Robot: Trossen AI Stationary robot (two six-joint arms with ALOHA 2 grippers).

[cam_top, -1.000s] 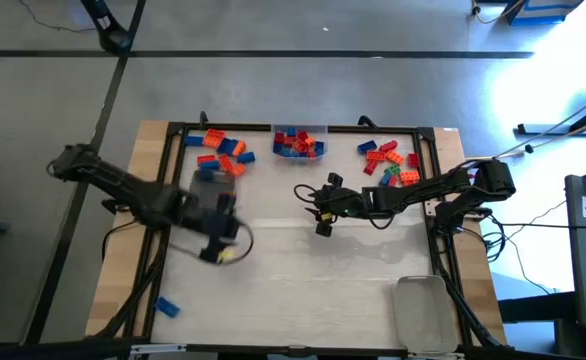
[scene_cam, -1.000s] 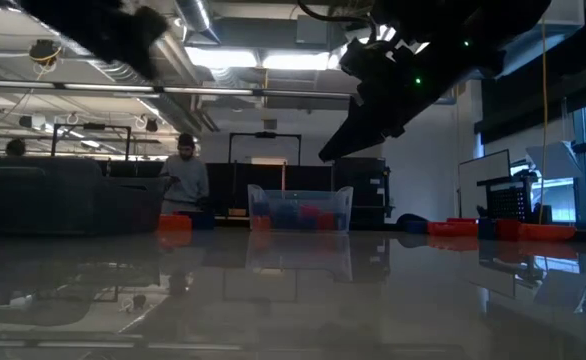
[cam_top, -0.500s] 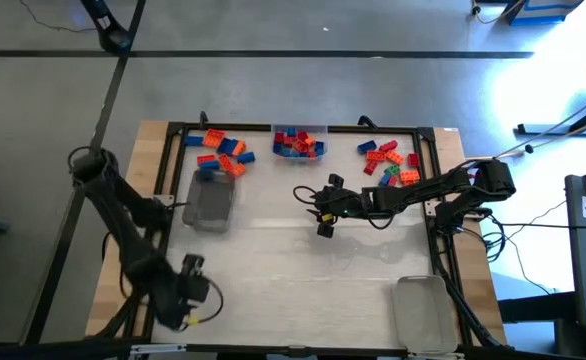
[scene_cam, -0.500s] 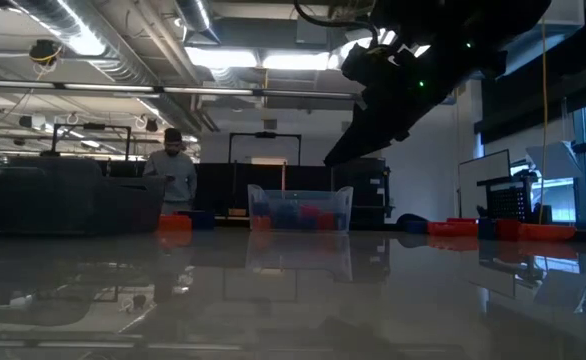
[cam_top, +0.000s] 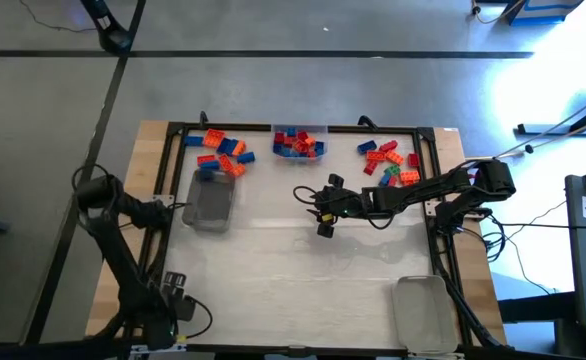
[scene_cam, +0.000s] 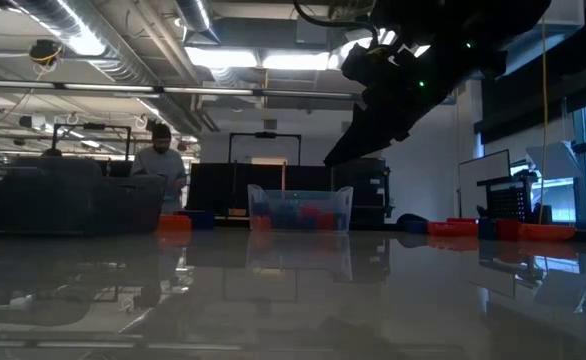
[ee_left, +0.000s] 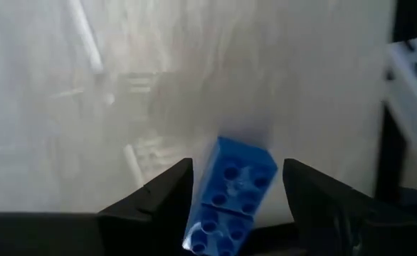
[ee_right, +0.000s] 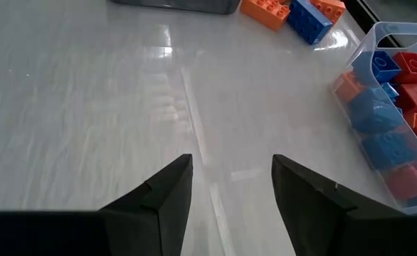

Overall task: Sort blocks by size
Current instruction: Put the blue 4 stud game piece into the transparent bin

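Note:
A blue studded block (ee_left: pixel 231 195) lies flat on the table near its near-left corner. My left gripper (ee_left: pixel 238 165) points down over it, open, with one finger on each side of the block. From above, the gripper (cam_top: pixel 172 311) hides the block. My right gripper (cam_top: pixel 323 208) hangs open over the table's middle with nothing between its fingers (ee_right: pixel 231 171). Other blocks lie in a far-left pile (cam_top: pixel 221 150), in a clear tray (cam_top: pixel 299 143) at the far middle, and in a far-right pile (cam_top: pixel 391 162).
An empty clear tray (cam_top: pixel 211 200) lies left of centre and another (cam_top: pixel 420 312) at the near right. A black frame (cam_top: pixel 168 128) runs round the tabletop. The tray of blocks (ee_right: pixel 400 121) is on the far side of my right gripper. A person (scene_cam: pixel 159 165) stands beyond the table.
My left gripper has swung from beside the clear tray left of centre toward the table's near-left corner, and has come down over the blue block while turning about its own axis. The person in the background has walked left.

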